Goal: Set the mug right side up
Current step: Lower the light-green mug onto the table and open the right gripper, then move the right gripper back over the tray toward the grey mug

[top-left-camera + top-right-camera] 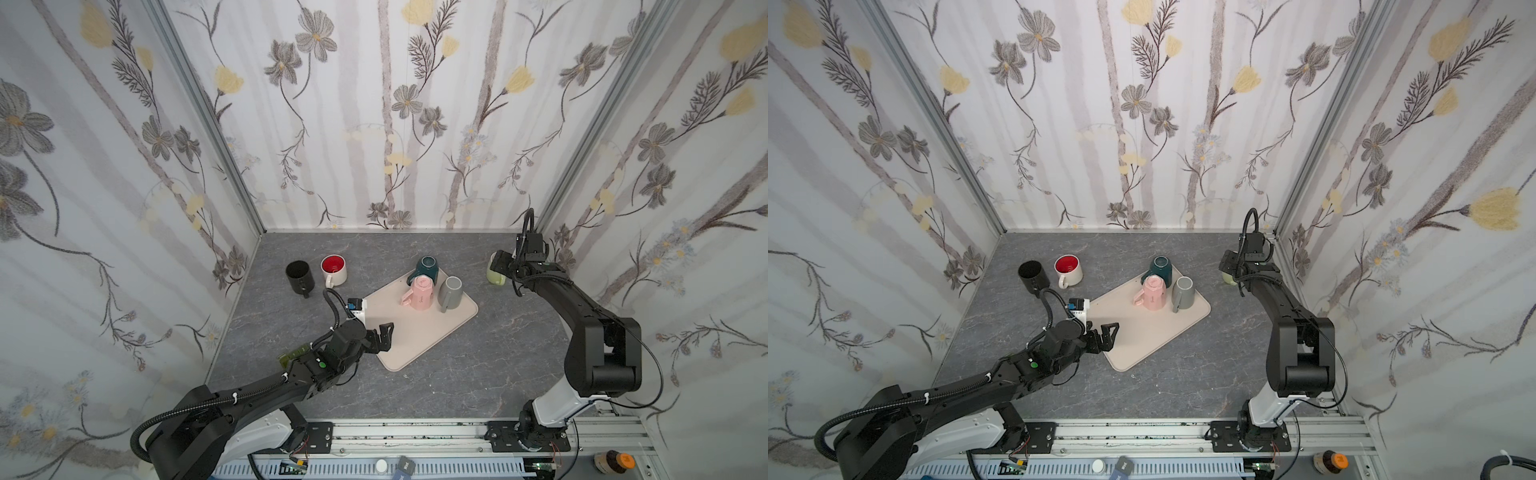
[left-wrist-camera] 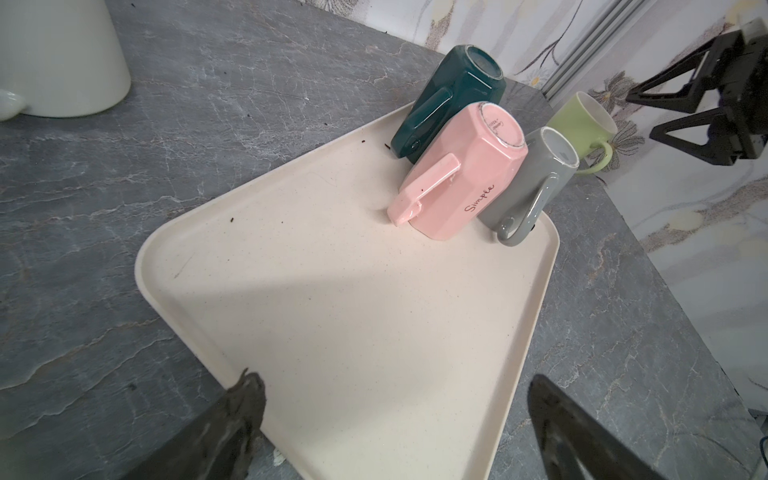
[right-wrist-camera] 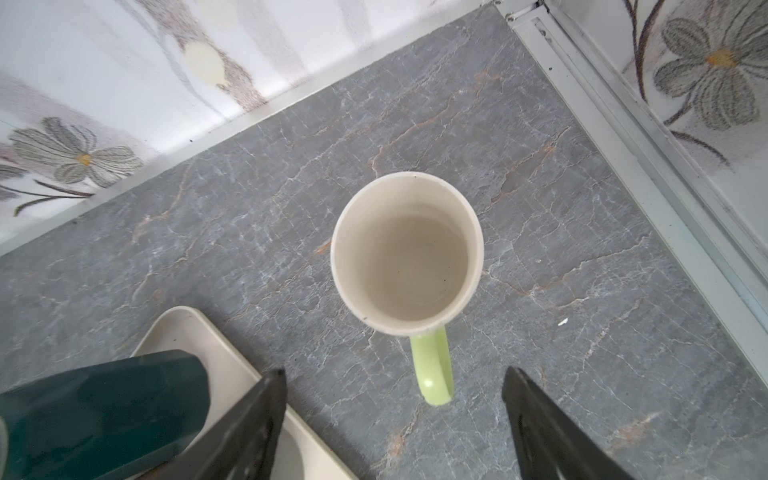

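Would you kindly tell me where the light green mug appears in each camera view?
Top view: green mug right of the tray, partly under the right arm.
Top view: green mug likewise, mostly hidden.
Left wrist: green mug behind the grey mug.
Right wrist: green mug central, upright.
Shared landmark: teal mug, in all four views.

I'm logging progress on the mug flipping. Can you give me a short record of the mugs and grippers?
green mug: upright on table, off tray
teal mug, pink mug: upside down on tray
gray mug: on tray, upside down
black mug, red-lined mug: upright on table
right gripper: open, by green mug's handle, not touching
left gripper: open, over tray's edge
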{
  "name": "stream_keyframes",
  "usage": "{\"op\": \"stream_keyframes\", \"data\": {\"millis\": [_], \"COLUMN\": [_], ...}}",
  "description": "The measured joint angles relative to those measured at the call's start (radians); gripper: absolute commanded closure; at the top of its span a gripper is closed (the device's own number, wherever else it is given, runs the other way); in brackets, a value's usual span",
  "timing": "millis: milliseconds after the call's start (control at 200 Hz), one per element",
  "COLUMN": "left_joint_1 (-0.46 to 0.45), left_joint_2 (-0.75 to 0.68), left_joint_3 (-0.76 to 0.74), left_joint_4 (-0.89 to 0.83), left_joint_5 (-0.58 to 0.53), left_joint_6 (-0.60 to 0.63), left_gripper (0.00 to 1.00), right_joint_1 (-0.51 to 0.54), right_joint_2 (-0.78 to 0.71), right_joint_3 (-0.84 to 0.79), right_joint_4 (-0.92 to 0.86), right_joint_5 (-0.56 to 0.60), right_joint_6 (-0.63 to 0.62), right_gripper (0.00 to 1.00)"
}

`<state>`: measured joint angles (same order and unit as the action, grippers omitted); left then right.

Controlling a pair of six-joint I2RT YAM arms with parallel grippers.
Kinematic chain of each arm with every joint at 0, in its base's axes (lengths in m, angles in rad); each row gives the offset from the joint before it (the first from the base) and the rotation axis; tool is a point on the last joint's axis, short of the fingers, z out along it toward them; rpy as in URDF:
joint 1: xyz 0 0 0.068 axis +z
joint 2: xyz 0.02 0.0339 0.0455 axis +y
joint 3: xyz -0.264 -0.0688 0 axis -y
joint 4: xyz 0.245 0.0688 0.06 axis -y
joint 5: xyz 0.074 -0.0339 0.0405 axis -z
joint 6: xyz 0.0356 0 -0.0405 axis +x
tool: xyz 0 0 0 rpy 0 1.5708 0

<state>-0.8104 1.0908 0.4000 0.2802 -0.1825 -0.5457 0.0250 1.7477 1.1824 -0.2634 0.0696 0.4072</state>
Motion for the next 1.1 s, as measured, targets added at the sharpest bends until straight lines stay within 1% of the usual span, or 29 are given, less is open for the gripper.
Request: {"op": "stream_keyframes", "data": {"millis": [90, 255, 390, 500, 630, 789, 939, 1099], "left_joint_1": [0.001, 0.003, 0.004, 0.005, 0.006, 0.006, 0.006, 0.006], "left_joint_2": [0.000, 0.001, 0.021, 0.040, 0.046, 0.035, 0.028, 0.027], "left_joint_3": [0.000, 0.003, 0.015, 0.026, 0.033, 0.036, 0.036, 0.033], "left_joint_4": [-0.001, -0.005, -0.010, -0.018, -0.024, -0.032, -0.032, -0.034], "left_joint_5": [0.000, 0.000, 0.003, 0.015, 0.030, 0.049, 0.052, 0.047], "left_joint_6": [0.000, 0.000, 0.000, 0.000, -0.004, -0.005, -0.007, -0.007], "left_gripper": [0.00, 0.00, 0.00, 0.00, 0.00, 0.00, 0.00, 0.00], "right_joint_1": [0.014, 0.044, 0.071, 0.116, 0.171, 0.245, 0.319, 0.393], "right_joint_2": [-0.088, -0.310, -0.471, -0.558, -0.614, -0.645, -0.643, -0.607], "right_joint_3": [-0.058, -0.215, -0.379, -0.509, -0.603, -0.664, -0.676, -0.649], "right_joint_4": [0.007, 0.017, 0.040, 0.058, 0.074, 0.115, 0.150, 0.180], "right_joint_5": [-0.034, -0.094, -0.109, -0.115, -0.108, -0.069, -0.038, -0.008], "right_joint_6": [0.003, 0.013, 0.047, 0.081, 0.132, 0.211, 0.277, 0.333], "right_gripper": [0.17, 0.16, 0.15, 0.15, 0.15, 0.15, 0.14, 0.14]}}
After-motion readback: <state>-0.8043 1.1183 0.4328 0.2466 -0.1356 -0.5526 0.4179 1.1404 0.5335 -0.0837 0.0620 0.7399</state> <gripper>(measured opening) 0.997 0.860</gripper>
